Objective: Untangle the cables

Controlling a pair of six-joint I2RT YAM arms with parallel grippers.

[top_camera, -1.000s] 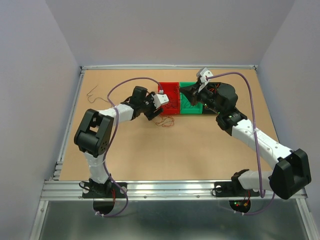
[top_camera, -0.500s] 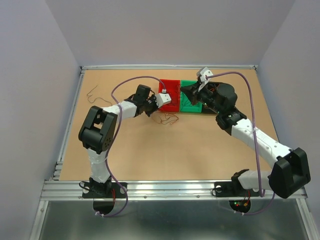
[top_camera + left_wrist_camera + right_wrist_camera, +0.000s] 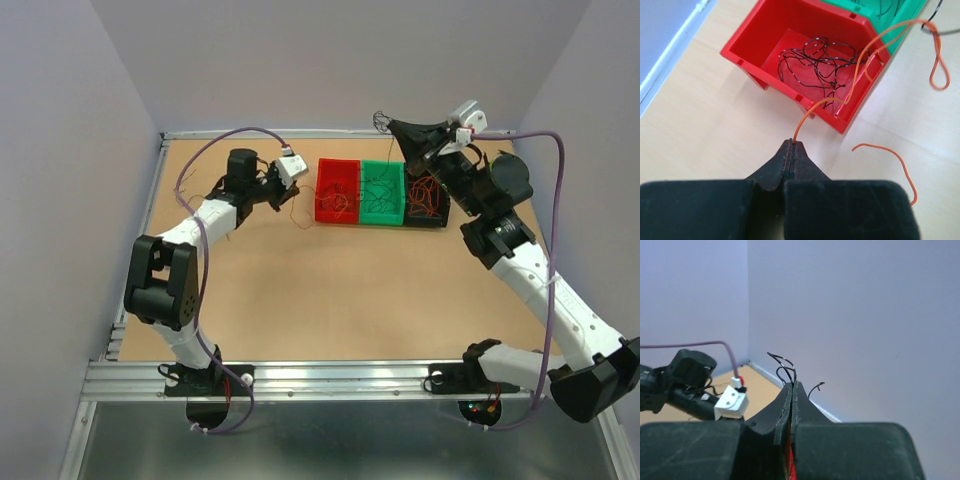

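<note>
We see the left arm and right arm, white links, black joints, lilac cables, black wedge fingers

The tan table carries a red bin, green bin and black bin side by side, upper centre; one orange wire hangs from the left fingers near the red bin.

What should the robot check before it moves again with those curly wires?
1. Left fingers shut on orange cable: ok.
2. Right fingers shut on black cables: ok.
3. Orange cable clear of red bin: cannot tell, it passes across the bin's corner.
4. Orange cable's far loop untangled: cannot tell.
5. Loose orange end belongs to the cable in the left fingers: ok.
</note>
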